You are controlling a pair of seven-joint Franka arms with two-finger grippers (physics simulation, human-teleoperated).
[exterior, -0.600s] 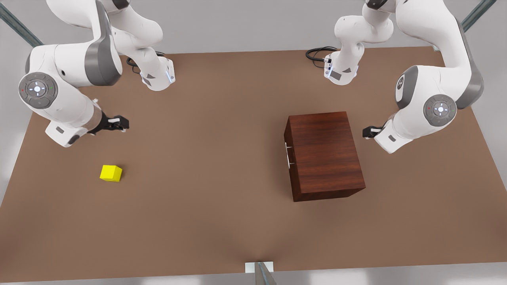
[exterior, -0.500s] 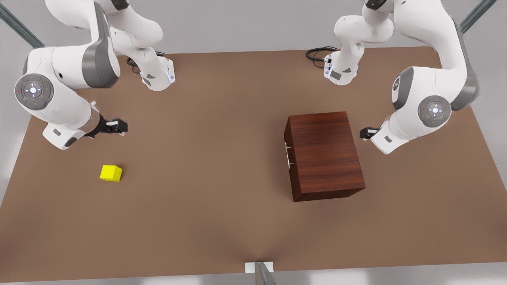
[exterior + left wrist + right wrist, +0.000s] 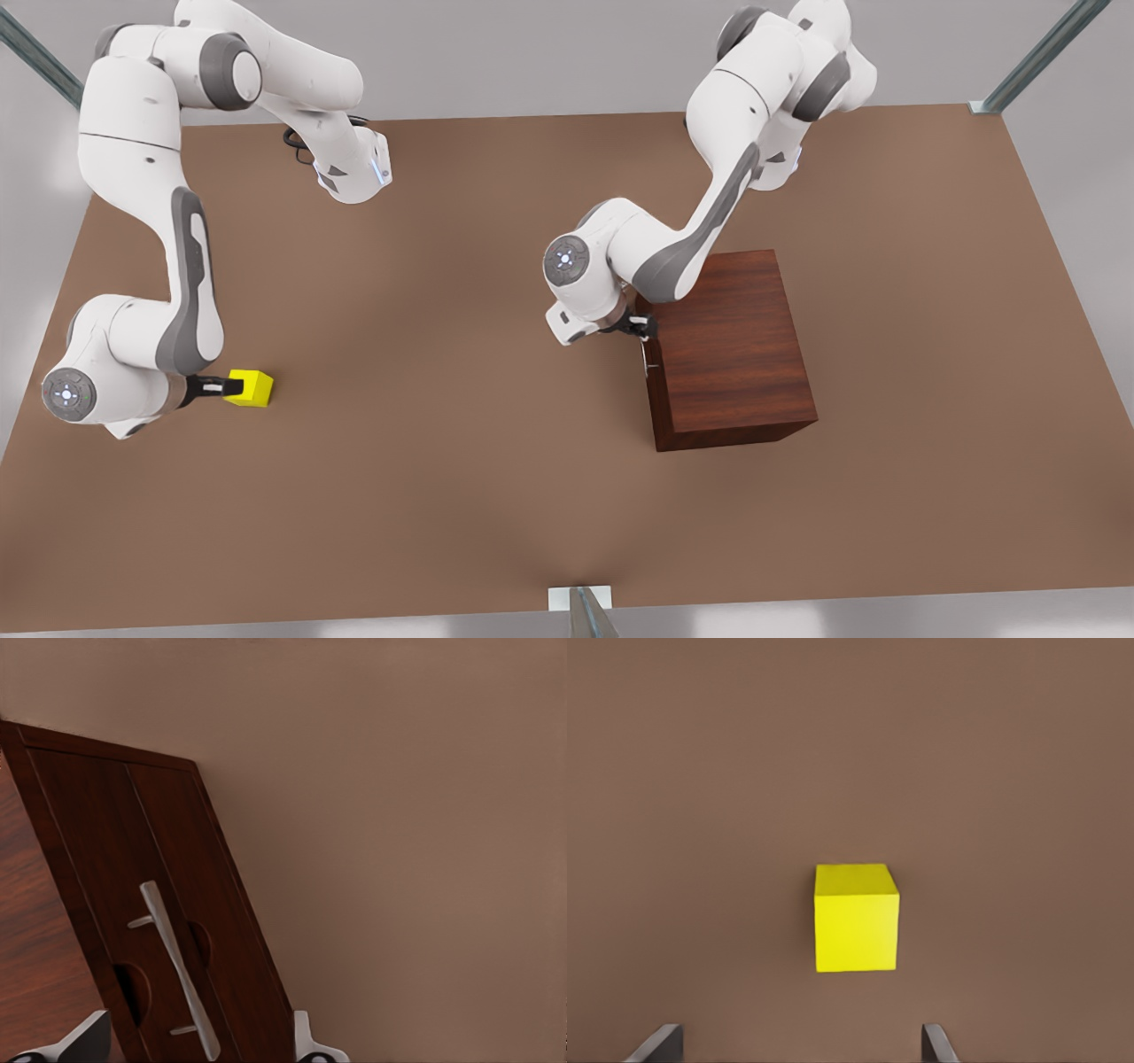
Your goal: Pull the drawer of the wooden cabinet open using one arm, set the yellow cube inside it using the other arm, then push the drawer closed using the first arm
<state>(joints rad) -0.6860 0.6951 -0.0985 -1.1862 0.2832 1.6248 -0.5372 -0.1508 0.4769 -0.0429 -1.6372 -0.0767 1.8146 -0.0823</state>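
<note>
The wooden cabinet [image 3: 726, 346] stands on the table at the front view's right, its drawer [image 3: 168, 904] shut. The silver bar handle [image 3: 177, 970] runs down the drawer front. My left gripper [image 3: 640, 328] is at that front, open, with one finger on each side of the handle [image 3: 646, 347] and not closed on it. The yellow cube [image 3: 249, 388] lies on the table at the front view's left. My right gripper [image 3: 217, 387] hovers above it, open. The cube [image 3: 856, 917] lies just ahead of the right gripper's fingertips [image 3: 663, 1041], which do not touch it.
The brown table [image 3: 461, 425] stretches wide between cube and cabinet. Both arm bases [image 3: 354, 168] stand at the far edge. A small white bracket [image 3: 580, 598] sits at the near edge.
The left arm swung from the right of the cabinet in the front view round to the drawer front and the handle. The right arm dropped from farther back down to the cube. Cube and cabinet stayed put.
</note>
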